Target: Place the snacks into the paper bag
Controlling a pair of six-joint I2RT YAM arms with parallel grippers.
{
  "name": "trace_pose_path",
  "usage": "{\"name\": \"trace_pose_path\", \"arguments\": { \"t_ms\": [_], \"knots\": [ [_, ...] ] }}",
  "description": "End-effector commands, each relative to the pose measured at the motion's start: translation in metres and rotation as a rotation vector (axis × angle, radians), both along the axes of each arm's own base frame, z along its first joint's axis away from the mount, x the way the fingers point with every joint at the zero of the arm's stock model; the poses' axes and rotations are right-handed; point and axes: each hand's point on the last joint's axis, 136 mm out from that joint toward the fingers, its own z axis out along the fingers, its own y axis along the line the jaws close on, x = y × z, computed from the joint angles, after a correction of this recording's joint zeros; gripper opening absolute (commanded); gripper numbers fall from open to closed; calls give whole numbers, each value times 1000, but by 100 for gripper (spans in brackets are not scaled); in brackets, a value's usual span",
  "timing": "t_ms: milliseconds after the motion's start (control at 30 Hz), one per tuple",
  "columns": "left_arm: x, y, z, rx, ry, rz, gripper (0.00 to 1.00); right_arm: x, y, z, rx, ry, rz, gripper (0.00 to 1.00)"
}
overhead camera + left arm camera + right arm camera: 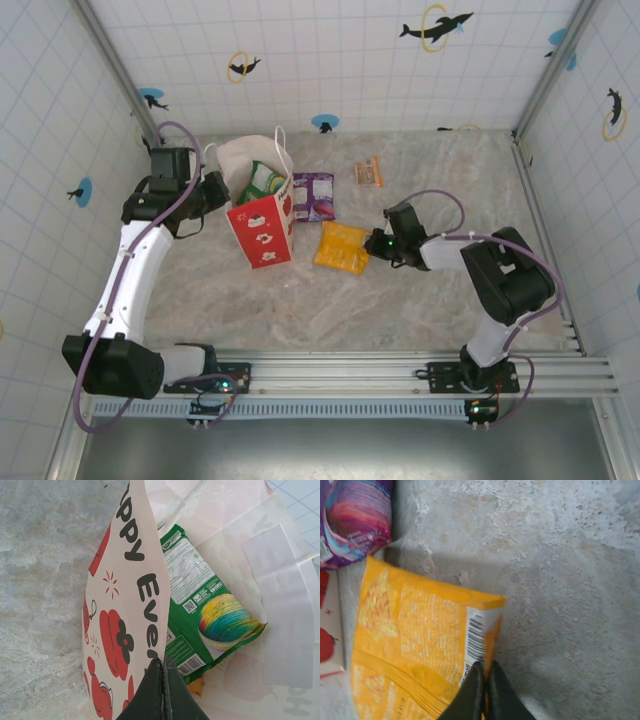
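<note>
Left gripper: at 9 o'clock of the bag's mouth, jaws clamped together on the top edge of the bag's side wall; the left wrist view showed the wall's edge running down between the dark fingers.
Paper bag: stood open at about 10 o'clock from the middle of the desk, white upper part and a red lower band with white figures. Up close the wall bore black lettering and red cartoon figures.
Green packet: lay inside the bag's mouth, leaning on the white inner wall.
Purple packet: lay flat on the desk at 3 o'clock of the bag, just beside it.
Orange packet: lay on the desk at 4 o'clock of the bag, at 6 o'clock of the purple one.
Orange bar: lay apart, at 1 o'clock of the orange packet.
Right gripper: at 3 o'clock of the orange packet, jaws pressed together on its barcode edge.
</note>
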Motion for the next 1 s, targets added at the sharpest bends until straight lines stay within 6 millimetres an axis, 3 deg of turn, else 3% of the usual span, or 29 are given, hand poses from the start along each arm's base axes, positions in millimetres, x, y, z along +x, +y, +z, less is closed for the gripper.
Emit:
{"name": "trace_pose_path", "arguments": {
  "t_ms": [0, 267, 600, 967],
  "knots": [
    [-3, -1, -6, 19, 22, -18, 0, 7, 1, 19, 6, -70, -3, 1],
    [-3, -1, -4, 14, 18, -18, 0, 15, -5, 84, 55, -226, -46, 0],
    [-2, -2, 0, 11, 9, -19, 0, 24, -13, 183, 68, -449, -101, 0],
    [-1, -2, 2, 8, 4, -20, 0, 23, 12, 304, 53, -734, -87, 0]
  ]
}}
